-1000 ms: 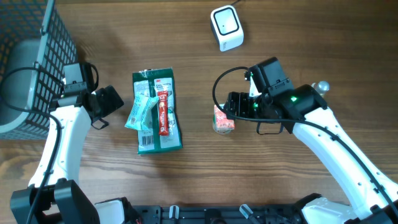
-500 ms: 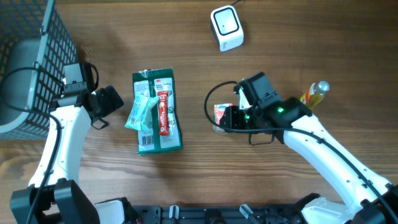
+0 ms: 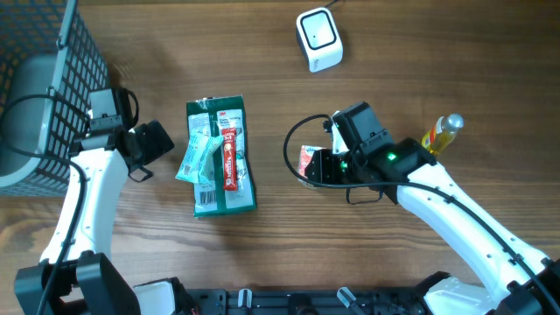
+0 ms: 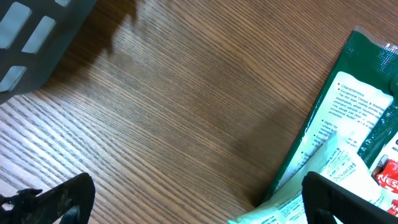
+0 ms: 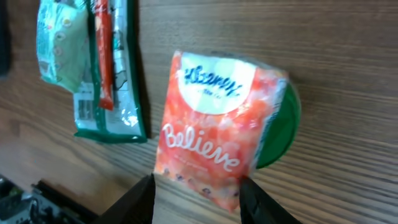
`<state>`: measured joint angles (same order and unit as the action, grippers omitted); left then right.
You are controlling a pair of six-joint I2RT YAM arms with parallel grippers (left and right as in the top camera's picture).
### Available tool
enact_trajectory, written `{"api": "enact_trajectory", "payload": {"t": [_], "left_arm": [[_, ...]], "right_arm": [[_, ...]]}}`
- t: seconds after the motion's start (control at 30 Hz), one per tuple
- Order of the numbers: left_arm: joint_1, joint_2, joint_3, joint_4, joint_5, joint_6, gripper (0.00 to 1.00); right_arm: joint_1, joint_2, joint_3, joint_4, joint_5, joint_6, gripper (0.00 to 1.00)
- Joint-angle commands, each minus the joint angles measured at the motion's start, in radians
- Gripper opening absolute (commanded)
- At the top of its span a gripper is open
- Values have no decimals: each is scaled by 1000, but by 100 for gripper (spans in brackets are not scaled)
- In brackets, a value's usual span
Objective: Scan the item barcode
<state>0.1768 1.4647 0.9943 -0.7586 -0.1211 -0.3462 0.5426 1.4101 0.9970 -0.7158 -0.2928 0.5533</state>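
A pink-and-white Kleenex tissue pack (image 5: pixel 211 134) lies over a round green thing (image 5: pixel 280 137) on the wooden table. My right gripper (image 5: pixel 196 193) has its two fingers pressed against the pack's near sides, shut on it. From overhead the pack (image 3: pixel 306 159) peeks out at the left of the right gripper (image 3: pixel 311 166). The white barcode scanner (image 3: pixel 318 39) stands at the back of the table, apart from the pack. My left gripper (image 3: pixel 149 147) hangs open left of a pile of packets, with bare wood between its fingers (image 4: pixel 199 205).
A green packet with a red stick pack and a pale green sachet on it (image 3: pixel 219 157) lies left of centre. A dark wire basket (image 3: pixel 52 79) fills the far left. A yellow bottle (image 3: pixel 440 131) lies beside the right arm.
My right arm moved left and its jaws closed onto the tissue pack, which shifted slightly left. The yellow bottle came into view behind the arm. The left arm stayed still.
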Motion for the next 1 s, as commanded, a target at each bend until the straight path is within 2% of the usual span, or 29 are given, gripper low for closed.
{"api": "enact_trajectory", "payload": {"t": [0.0,0.3,0.97], "left_arm": [[5,-15,14,2,5,1,100],[5,-15,14,2,5,1,100],[5,-15,14,2,5,1,100]], "right_arm": [[5,10,-11,13,67,34,45],[4,39,-36,147,-47,51,40],[4,26,-32,183,-39,22,45]]}}
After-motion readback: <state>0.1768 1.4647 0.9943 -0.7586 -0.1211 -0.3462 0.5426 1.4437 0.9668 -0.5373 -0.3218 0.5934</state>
